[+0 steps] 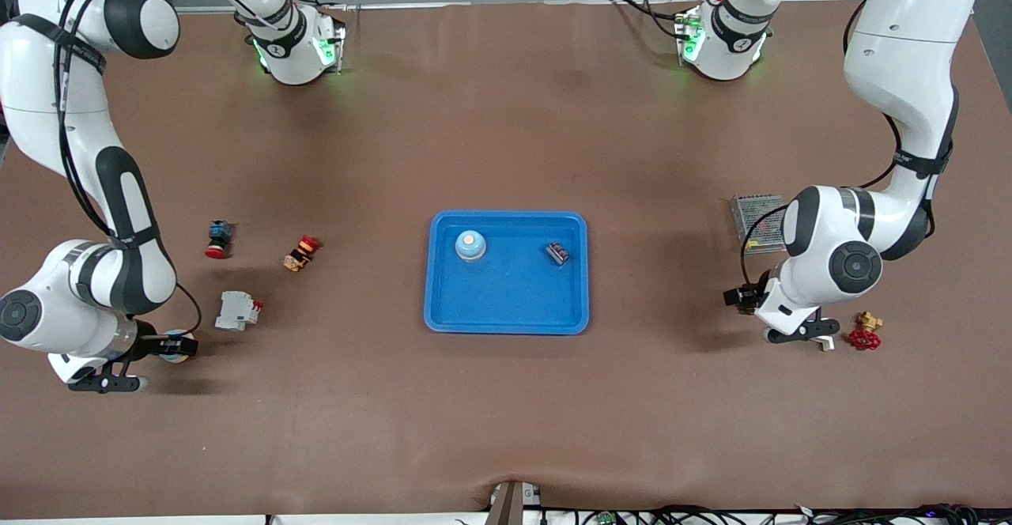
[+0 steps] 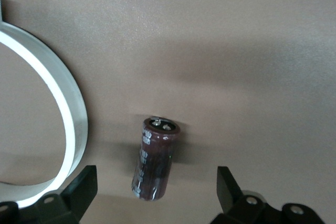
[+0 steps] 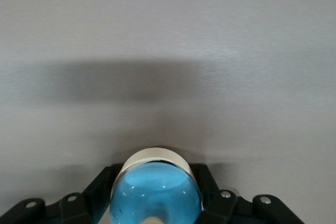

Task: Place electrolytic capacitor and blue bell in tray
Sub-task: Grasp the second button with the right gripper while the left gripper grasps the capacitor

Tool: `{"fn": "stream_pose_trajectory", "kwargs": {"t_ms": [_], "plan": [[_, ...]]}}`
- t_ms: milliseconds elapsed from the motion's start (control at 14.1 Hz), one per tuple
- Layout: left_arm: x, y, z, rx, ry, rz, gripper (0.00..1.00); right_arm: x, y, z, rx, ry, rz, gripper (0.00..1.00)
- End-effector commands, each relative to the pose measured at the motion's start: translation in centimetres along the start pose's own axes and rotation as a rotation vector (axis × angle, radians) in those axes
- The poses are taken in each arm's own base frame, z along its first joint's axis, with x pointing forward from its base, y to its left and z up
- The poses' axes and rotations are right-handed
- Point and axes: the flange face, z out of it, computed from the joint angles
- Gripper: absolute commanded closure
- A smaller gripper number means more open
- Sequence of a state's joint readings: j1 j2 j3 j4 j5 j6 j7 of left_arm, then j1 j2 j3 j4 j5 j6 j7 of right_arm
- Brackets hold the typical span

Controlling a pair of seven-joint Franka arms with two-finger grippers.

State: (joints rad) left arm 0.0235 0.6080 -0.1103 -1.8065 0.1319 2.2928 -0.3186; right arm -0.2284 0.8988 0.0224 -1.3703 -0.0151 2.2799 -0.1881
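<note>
The blue tray (image 1: pixel 506 315) lies mid-table with a blue bell (image 1: pixel 470 246) and a dark electrolytic capacitor (image 1: pixel 558 253) inside it. My right gripper (image 1: pixel 175 347) is low at the right arm's end of the table. In the right wrist view its fingers (image 3: pixel 102 184) press both sides of a second blue bell (image 3: pixel 156 198) with a white base. My left gripper (image 1: pixel 742 297) is low at the left arm's end and stands open. In the left wrist view a second dark capacitor (image 2: pixel 155 158) lies on the mat between the spread fingers (image 2: pixel 228 182), untouched.
A red-capped button (image 1: pixel 219 239), an orange-and-red switch (image 1: pixel 300 253) and a white breaker (image 1: pixel 237 310) lie near the right gripper. A metal power supply (image 1: pixel 751 220) and a brass valve with a red handle (image 1: pixel 866 334) lie by the left arm. A white ring (image 2: pixel 68 114) sits beside the capacitor.
</note>
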Motion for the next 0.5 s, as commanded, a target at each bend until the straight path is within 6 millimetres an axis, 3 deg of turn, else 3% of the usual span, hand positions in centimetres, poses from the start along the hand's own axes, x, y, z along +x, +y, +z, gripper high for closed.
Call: {"fn": "stream_pose_trajectory", "kwargs": {"t_ms": [0, 424], "plan": [[0.1, 0.0, 0.6, -0.005, 0.014, -0.008, 0.0, 0.3, -2.8, -2.5, 0.04, -0.023, 0.037, 1.0], [-0.1, 0.0, 2.0, -0.006, 0.001, -0.009, 0.0, 1.0, -9.8, -4.9, 0.057, -0.051, 0.175, 1.0]]}}
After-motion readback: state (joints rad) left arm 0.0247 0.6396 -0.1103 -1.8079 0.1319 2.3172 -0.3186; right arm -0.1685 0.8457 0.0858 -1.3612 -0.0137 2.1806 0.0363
